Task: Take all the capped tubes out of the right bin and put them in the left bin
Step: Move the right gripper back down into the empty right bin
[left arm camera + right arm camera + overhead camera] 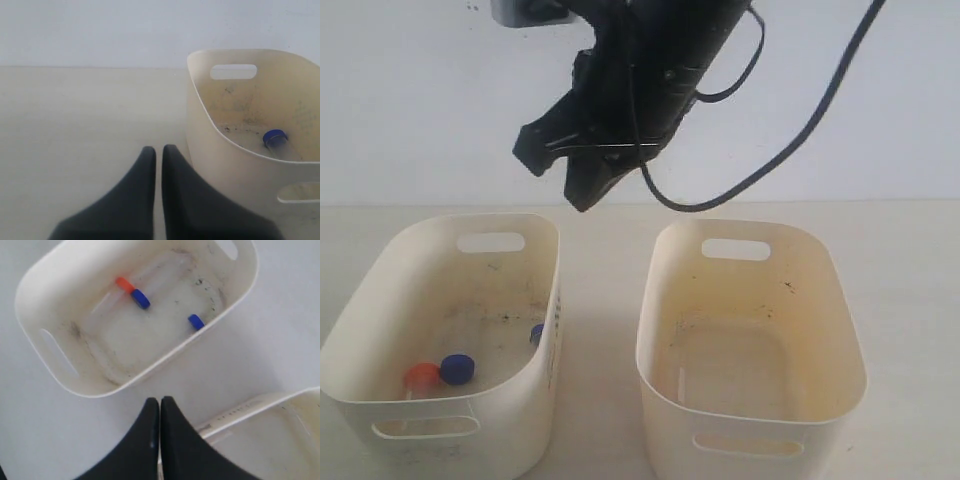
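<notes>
Right gripper [159,401]: jaws pressed together, nothing held, high above the gap between the bins. Left gripper [158,150]: jaws nearly touching, empty, low and just beside the left bin [420,255], so it is the nearer arm.

I count three capped tubes [141,299], all on that bin's floor, below and to the left of the right gripper. A red-capped and a blue-capped one lie side by side along the bin's length. Another blue cap [196,321] sits against the wall facing the right bin [750,290].

The right bin shows no cap. I cannot identify a faint clear streak on its floor. I judge the transfer complete.
</notes>
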